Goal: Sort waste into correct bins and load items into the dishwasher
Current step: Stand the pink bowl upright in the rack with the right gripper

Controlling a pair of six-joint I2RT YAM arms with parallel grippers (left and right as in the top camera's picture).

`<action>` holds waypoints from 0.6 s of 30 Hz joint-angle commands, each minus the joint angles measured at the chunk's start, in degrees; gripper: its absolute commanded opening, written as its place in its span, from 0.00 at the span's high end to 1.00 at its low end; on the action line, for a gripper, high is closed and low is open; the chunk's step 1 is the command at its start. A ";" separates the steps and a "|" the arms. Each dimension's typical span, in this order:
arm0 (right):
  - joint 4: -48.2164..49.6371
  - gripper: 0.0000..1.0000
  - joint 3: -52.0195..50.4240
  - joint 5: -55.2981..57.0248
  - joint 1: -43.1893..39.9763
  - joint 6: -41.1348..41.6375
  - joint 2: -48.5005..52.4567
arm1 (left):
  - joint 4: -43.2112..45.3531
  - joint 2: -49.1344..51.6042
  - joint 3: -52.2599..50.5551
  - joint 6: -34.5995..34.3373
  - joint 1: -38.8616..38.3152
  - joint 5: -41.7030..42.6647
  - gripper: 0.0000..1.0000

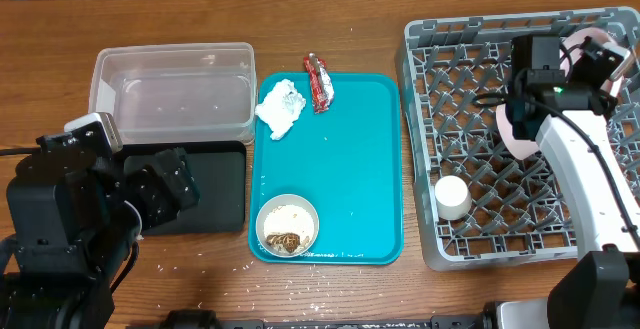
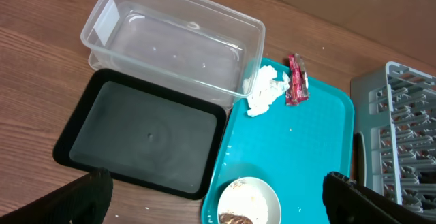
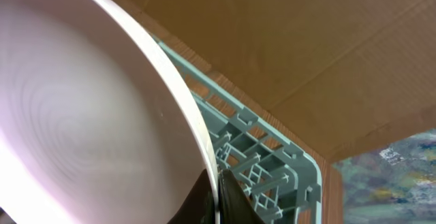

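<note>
Your left end effector (image 1: 165,187) hangs over the black tray (image 1: 222,194) at 8 o'clock on the table, fingers spread wide and holding nothing. The clear tub (image 1: 172,57) touches that tray's far edge at 10 o'clock; both are empty.

On the teal tray (image 1: 350,159) in the middle:
- **Napkin:** the crumpled napkin (image 1: 281,107) lies at 11 o'clock. It is light and soft, so pinch a raised fold.
- **Wrapper:** the snack wrapper (image 1: 319,81) sits just beside it at 12. It is thin and probably slick, so take it across its narrow width.
- **White bowl:** the white bowl (image 1: 290,201) at 7 o'clock holds brown scraps. It is stiff and breakable. Grip its rim and keep it level.
- **Crumbs:** loose crumbs (image 1: 325,255) dot the tray's near edge and are too small to pinch.

In the dish rack (image 1: 430,49) at 3 o'clock, the white cup (image 1: 452,197) stands in the 7 o'clock corner. The plate (image 3: 88,129) is on edge near the rack's middle. Your right end effector (image 3: 214,200) looks pressed together on the plate's rim. The plate is hard, glazed and likely slippery, and it chips easily against the pegs. The plate is pale pink and mostly hidden by the arm. The pegs crowd the plate.
</note>
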 commanded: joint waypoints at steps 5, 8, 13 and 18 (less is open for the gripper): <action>4.39 0.96 -4.68 0.55 1.09 -6.51 -0.04 | 0.00 -0.24 -0.02 1.53 -0.26 -1.11 0.00; 3.65 0.96 -4.68 0.57 4.46 -6.54 -0.04 | 0.00 -0.24 -0.02 1.53 -0.26 -1.11 0.00; 2.89 0.88 -4.68 0.55 9.90 -6.51 -0.04 | 0.00 -0.24 -0.02 1.53 -0.26 -1.11 0.00; -0.37 0.53 -4.66 0.55 10.56 -6.49 -0.07 | -0.07 -0.24 -0.02 1.53 -0.26 -1.11 0.00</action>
